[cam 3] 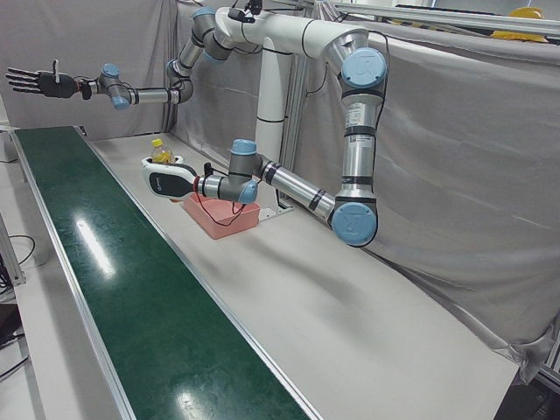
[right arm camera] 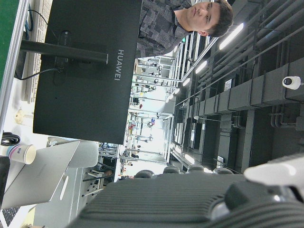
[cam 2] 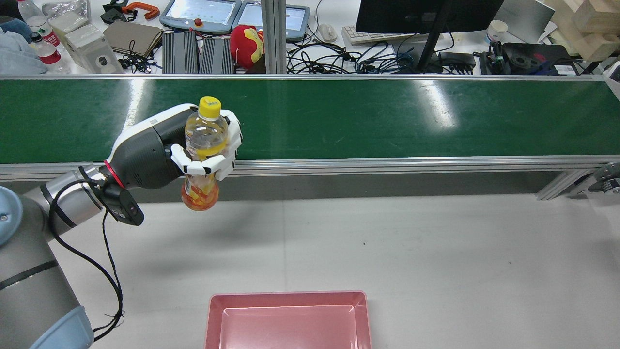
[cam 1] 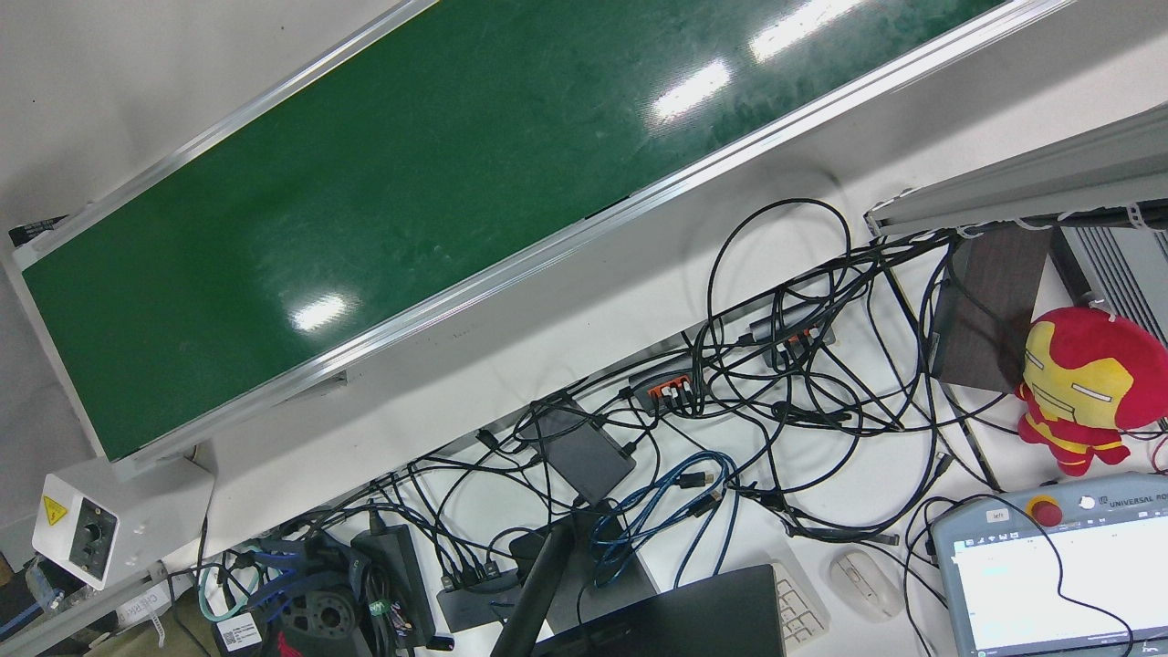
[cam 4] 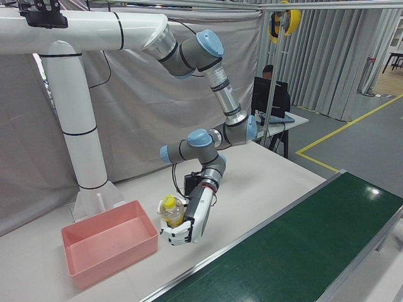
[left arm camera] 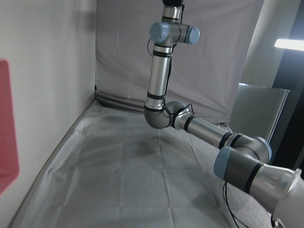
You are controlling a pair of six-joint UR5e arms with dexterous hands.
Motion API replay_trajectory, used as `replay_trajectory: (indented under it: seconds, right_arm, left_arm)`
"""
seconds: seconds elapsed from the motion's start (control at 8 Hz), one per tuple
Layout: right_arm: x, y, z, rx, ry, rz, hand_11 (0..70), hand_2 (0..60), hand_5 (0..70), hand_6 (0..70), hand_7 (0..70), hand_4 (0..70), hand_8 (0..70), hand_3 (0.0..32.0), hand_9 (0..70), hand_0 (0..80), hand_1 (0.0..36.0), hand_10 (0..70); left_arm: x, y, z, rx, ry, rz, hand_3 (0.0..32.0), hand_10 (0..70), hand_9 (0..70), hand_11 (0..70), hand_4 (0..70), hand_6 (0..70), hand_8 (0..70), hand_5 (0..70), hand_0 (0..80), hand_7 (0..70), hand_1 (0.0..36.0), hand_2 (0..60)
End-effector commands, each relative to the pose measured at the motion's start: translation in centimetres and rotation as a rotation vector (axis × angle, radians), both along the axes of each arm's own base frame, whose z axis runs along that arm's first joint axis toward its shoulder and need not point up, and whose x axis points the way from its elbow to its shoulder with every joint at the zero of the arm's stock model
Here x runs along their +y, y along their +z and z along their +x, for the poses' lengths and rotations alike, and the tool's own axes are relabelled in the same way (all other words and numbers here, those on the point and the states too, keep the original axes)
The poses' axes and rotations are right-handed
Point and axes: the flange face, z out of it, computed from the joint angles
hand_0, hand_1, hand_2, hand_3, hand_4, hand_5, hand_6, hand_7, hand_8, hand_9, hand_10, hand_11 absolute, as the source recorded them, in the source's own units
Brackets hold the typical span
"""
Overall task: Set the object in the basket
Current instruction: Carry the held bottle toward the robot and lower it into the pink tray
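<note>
Holding a bottle upright in the air, the left hand has its white fingers wrapped round the bottle's middle. Bottle: clear plastic, yellow cap, yellow and orange label on the lower part. From the rear view it hangs over the near rail of the green belt, its lower end over the grey surface, touching neither.

The pink basket sits on the surface at the near edge of the rear view, well apart from the bottle and to its right in that view. Nothing visible inside it. In the right-front view the basket lies just beside the hand and bottle, lower than both.

Right hand: seen only far off in the left-front view, raised high above the far end of the belt, fingers spread flat, holding nothing.

Beyond the belt, a desk with a monitor, a tangle of cables and a red and yellow plush toy.
</note>
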Motion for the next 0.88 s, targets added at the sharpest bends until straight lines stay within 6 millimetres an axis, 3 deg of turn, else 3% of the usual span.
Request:
replay_trajectory:
  seconds: [0.0, 0.12, 0.25, 0.38, 0.5, 0.62, 0.75]
  right_arm:
    - [0.0, 0.1, 0.0, 0.0, -0.001, -0.001, 0.0, 0.0, 0.0, 0.0, 0.0, 0.0, 0.0, 0.0, 0.0, 0.0, 0.0, 0.0]
    - [0.0, 0.1, 0.0, 0.0, -0.001, -0.001, 0.0, 0.0, 0.0, 0.0, 0.0, 0.0, 0.0, 0.0, 0.0, 0.0, 0.0, 0.0]
    - [0.0, 0.1, 0.0, 0.0, 0.001, -0.001, 0.0, 0.0, 0.0, 0.0, 0.0, 0.0, 0.0, 0.0, 0.0, 0.0, 0.0, 0.0]
    - [0.0, 0.1, 0.0, 0.0, -0.001, -0.001, 0.0, 0.0, 0.0, 0.0, 0.0, 0.0, 0.0, 0.0, 0.0, 0.0, 0.0, 0.0]
    - [0.0, 0.2, 0.0, 0.0, -0.001, -0.003, 0.0, 0.0, 0.0, 0.0, 0.0, 0.0, 0.0, 0.0, 0.0, 0.0, 0.0, 0.0]
    - [0.0, 0.2, 0.0, 0.0, -0.001, -0.003, 0.0, 0.0, 0.0, 0.0, 0.0, 0.0, 0.0, 0.0, 0.0, 0.0, 0.0, 0.0]
    - [0.0, 0.2, 0.0, 0.0, 0.001, -0.003, 0.0, 0.0, 0.0, 0.0, 0.0, 0.0, 0.0, 0.0, 0.0, 0.0, 0.0, 0.0]
  left_arm:
    - [9.2, -3.6, 8.5, -0.029, 0.161, 0.089, 0.0, 59.8, 70.0, 70.0, 70.0, 70.0, 70.0, 70.0, 80.0, 70.0, 36.0, 60.0]
    - [11.2, -4.1, 10.0, -0.06, 0.185, 0.106, 0.0, 60.7, 70.0, 70.0, 64.7, 70.0, 70.0, 70.0, 80.0, 70.0, 36.0, 60.0]
    - [13.4, -4.0, 11.6, -0.091, 0.214, 0.123, 0.0, 53.8, 70.0, 70.0, 62.5, 68.8, 70.0, 70.0, 80.0, 70.0, 36.0, 60.0]
    - [15.1, -3.6, 12.7, -0.115, 0.243, 0.125, 0.0, 47.7, 70.0, 69.2, 60.6, 59.1, 70.0, 70.0, 74.7, 59.1, 36.0, 60.0]
    - [16.8, -2.9, 13.8, -0.158, 0.257, 0.149, 0.0, 44.8, 70.0, 64.9, 59.5, 53.5, 70.0, 70.0, 68.5, 53.5, 36.0, 60.0]
    - [17.3, -0.8, 14.5, -0.221, 0.254, 0.158, 0.0, 44.8, 70.0, 64.9, 58.2, 51.3, 70.0, 70.0, 64.8, 51.8, 36.0, 60.0]
    - [17.8, 2.4, 14.6, -0.274, 0.264, 0.146, 0.0, 40.0, 70.0, 57.5, 55.1, 38.5, 62.4, 70.0, 54.5, 41.7, 36.0, 60.0]
